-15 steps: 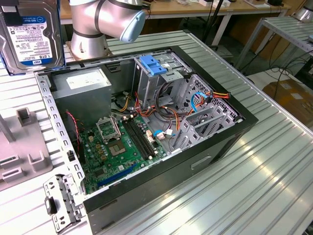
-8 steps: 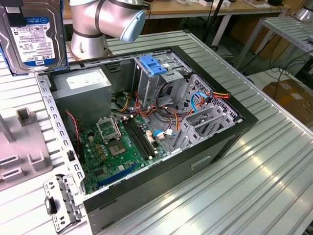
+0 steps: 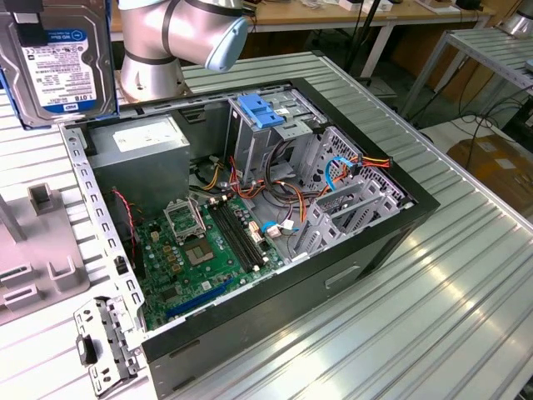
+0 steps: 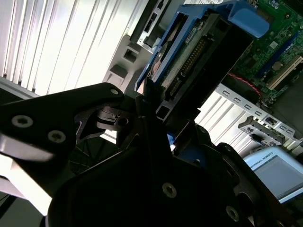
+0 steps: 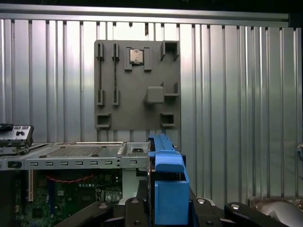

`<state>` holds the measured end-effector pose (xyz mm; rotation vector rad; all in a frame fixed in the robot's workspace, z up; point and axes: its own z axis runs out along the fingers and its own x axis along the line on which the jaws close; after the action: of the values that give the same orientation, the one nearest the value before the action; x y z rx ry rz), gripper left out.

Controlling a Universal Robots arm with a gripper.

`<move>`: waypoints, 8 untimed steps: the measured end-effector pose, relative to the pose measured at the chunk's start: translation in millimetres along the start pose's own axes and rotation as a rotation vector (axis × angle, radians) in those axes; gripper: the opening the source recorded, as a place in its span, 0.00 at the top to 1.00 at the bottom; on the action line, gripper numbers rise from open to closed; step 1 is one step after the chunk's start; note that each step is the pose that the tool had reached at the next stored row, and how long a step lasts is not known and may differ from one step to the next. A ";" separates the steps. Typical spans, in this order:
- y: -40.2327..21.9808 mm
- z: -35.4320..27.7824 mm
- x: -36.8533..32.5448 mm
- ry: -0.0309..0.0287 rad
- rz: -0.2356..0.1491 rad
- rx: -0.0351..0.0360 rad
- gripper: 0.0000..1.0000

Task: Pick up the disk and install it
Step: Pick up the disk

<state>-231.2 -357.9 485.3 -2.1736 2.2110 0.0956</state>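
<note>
Disk (image 3: 58, 62) sits at the exterior view's far left, up high, label face showing, held off the table (image 3: 433, 317). Below it a grey slotted plate (image 3: 33, 275) lies flat on the table. Centre: open computer case (image 3: 350, 262), with a grey power box (image 3: 141, 146) in the corner nearest the disk, a green board (image 3: 204, 250) on the floor and a blue bracket (image 3: 260, 112) further right. In the second wrist view the gripper (image 4: 163, 111) is clamped tight on the disk's blue-edged end.

The disk (image 3: 57, 62) is silver, blue-edged; motherboard (image 3: 179, 258) green.
</note>
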 end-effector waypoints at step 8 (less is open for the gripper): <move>-3.0 0.2 2.0 -0.0001 0.000 0.0002 0.63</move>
<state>-228.3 -359.9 485.0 -2.1736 2.2108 0.0955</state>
